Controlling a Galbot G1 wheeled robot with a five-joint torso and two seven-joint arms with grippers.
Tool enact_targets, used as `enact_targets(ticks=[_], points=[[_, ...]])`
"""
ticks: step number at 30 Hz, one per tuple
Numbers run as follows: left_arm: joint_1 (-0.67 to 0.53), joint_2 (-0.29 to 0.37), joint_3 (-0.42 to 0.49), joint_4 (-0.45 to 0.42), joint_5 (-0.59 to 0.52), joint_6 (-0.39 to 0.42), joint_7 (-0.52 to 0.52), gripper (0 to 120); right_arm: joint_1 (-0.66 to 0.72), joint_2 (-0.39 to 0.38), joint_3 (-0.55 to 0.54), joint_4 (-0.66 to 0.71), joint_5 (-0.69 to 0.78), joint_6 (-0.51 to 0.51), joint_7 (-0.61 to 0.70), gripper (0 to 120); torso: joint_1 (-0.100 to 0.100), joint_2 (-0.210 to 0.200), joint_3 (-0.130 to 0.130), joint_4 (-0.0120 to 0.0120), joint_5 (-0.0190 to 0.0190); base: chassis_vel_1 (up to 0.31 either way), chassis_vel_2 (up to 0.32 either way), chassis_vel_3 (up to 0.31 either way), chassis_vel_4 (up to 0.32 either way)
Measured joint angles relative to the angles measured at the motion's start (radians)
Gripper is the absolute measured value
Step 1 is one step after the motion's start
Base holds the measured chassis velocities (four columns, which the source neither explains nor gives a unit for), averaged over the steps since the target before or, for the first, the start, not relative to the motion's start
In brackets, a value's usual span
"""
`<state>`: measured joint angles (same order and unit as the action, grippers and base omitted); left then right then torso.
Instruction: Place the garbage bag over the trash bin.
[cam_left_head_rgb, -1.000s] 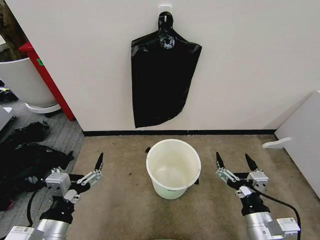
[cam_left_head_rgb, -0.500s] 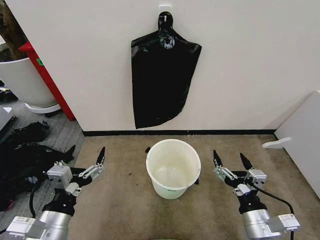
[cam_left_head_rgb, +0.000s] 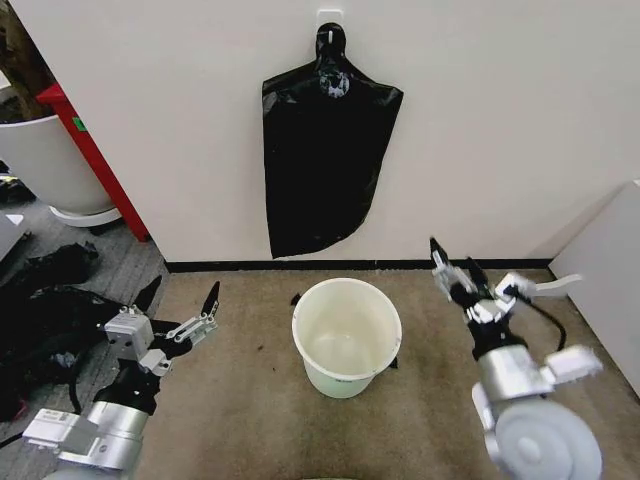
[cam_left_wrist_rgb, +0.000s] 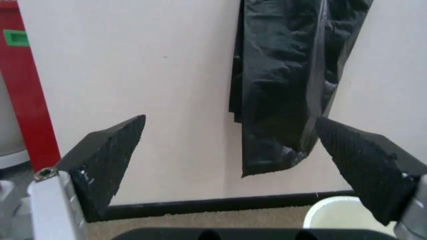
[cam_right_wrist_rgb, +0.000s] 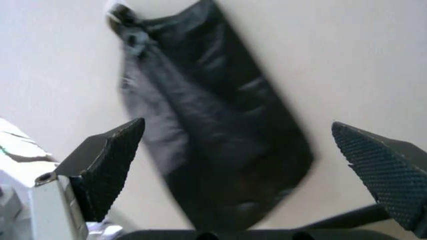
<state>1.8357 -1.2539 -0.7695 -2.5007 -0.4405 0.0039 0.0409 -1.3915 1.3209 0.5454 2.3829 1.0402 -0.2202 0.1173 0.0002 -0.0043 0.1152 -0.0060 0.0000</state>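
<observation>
two silver-grey cylindrical arms, black cable loop at each wrist, left gripper and right gripper with black wedge-shaped textured fingertips, silver linkages, small screw in finger mount

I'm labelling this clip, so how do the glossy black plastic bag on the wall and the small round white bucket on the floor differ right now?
The glossy black plastic garbage bag hangs flat from a wall hook; the small round white plastic trash bin stands upright on the brown floor. The bag is dark, wrinkled and limp, while the bin is pale, smooth and rigid. The bag hangs closed, whereas the bin sits open-topped and unlined. Neither is touched by the open left gripper or right gripper.
</observation>
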Motion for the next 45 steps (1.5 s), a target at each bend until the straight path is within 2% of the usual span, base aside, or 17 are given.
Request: enact_targets(ticks=[3, 7, 11, 14, 19, 27, 31, 45], points=[[0.005, -0.004, -0.004, 0.000, -0.021, -0.018, 0.000, 100, 0.098, -0.039, -0.037, -0.014, 0.194, -0.002, 0.057, 100, 0.000, 0.000, 0.000, 0.0001, 0.0001, 0.000, 0.000, 0.000, 0.000], [0.005, -0.005, -0.005, 0.000, -0.029, -0.030, 0.000, 100, 0.208, -0.052, -0.087, -0.055, 0.304, 0.024, 0.091, 100, 0.000, 0.000, 0.000, 0.0001, 0.0001, 0.000, 0.000, 0.000, 0.000], [0.011, -0.005, -0.007, 0.001, -0.027, -0.032, 0.000, 100, 0.338, -0.036, -0.163, -0.153, 0.347, 0.070, 0.113, 100, 0.000, 0.000, 0.000, 0.0002, 0.0001, 0.000, 0.000, 0.000, 0.000], [0.018, -0.005, -0.008, 0.001, -0.023, -0.032, 0.000, 100, 0.384, -0.019, -0.183, -0.188, 0.371, 0.077, 0.131, 100, 0.000, 0.000, 0.000, 0.0001, 0.0001, 0.000, 0.000, 0.000, 0.000], [0.038, -0.013, -0.009, 0.001, -0.006, -0.032, 0.000, 100, 0.546, 0.034, -0.228, -0.271, 0.455, 0.092, 0.204, 100, 0.000, 0.000, 0.000, 0.0001, -0.0001, 0.000, 0.000, 0.000, 0.000], [0.045, -0.023, -0.008, 0.001, 0.006, -0.038, 0.001, 100, 0.747, 0.100, -0.275, -0.381, 0.494, 0.103, 0.226, 100, 0.000, 0.000, 0.000, 0.0002, -0.0001, 0.000, 0.000, 0.000, 0.000], [0.048, -0.029, -0.007, 0.001, 0.012, -0.040, 0.004, 100, 0.806, 0.136, -0.277, -0.438, 0.494, 0.104, 0.226, 100, 0.000, 0.000, 0.000, 0.0002, -0.0001, 0.000, 0.000, 0.000, 0.000], [0.047, -0.039, -0.007, 0.001, 0.029, -0.045, 0.012, 100, 0.909, 0.189, -0.321, -0.610, 0.456, 0.100, 0.186, 100, 0.000, 0.000, 0.000, 0.0001, 0.0000, 0.000, 0.000, 0.000, 0.000]])
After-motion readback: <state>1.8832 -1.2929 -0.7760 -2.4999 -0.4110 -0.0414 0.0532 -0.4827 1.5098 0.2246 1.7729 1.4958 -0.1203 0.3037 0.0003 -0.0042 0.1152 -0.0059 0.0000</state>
